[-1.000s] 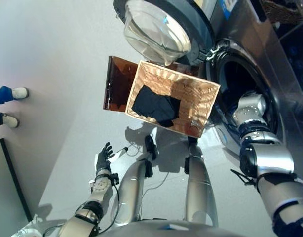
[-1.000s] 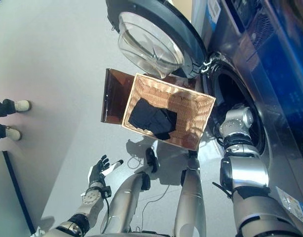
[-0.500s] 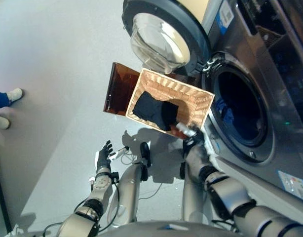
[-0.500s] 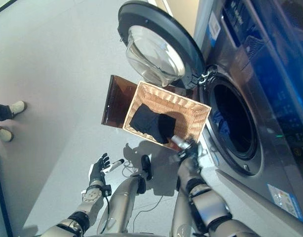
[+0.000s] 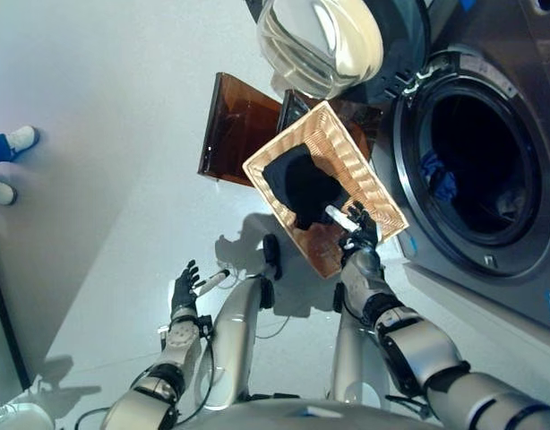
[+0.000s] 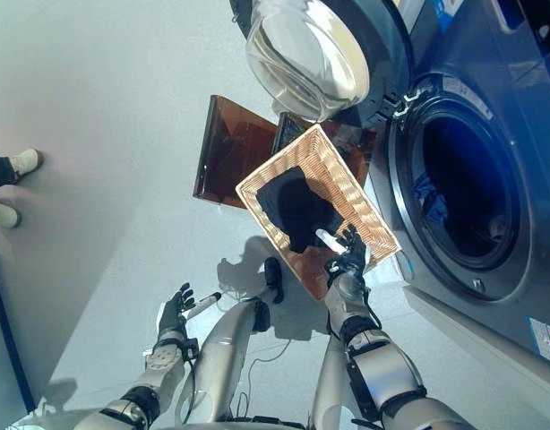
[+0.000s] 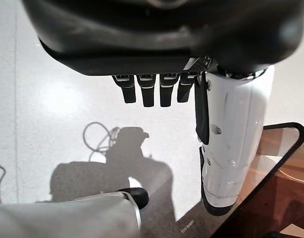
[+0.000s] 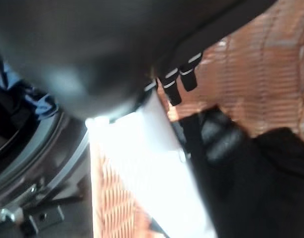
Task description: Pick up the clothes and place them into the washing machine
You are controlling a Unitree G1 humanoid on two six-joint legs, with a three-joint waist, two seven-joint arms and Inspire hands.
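At the far left edge, a person's white shoes (image 5: 13, 139) stand on the pale grey floor (image 5: 96, 197). Low in the scene, the robot's left hand (image 5: 184, 288) hangs above the floor, away from the laundry, its fingers (image 7: 142, 90) straight and relaxed, holding nothing, with the white-covered thumb standing out beside them. Further along, a brown translucent stand rises above the floor, beside and beneath a rectangular woven wicker basket (image 5: 369, 193). Inside the basket lies a crumpled black garment (image 5: 302, 184), towards its left half. The robot's right hand (image 5: 357, 233) reaches over the near right part of the basket, its white thumb pointing at the edge of the black garment; its fingers (image 8: 177, 82) look extended and not closed on the cloth, though whether they touch it cannot be told. To the right stands a silver-grey front-loading washing machine (image 5: 517, 269), its round glass door (image 5: 324, 40) swung open above the basket. Within the dark drum opening (image 5: 476, 166), a piece of blue clothing (image 5: 439, 179) is visible.
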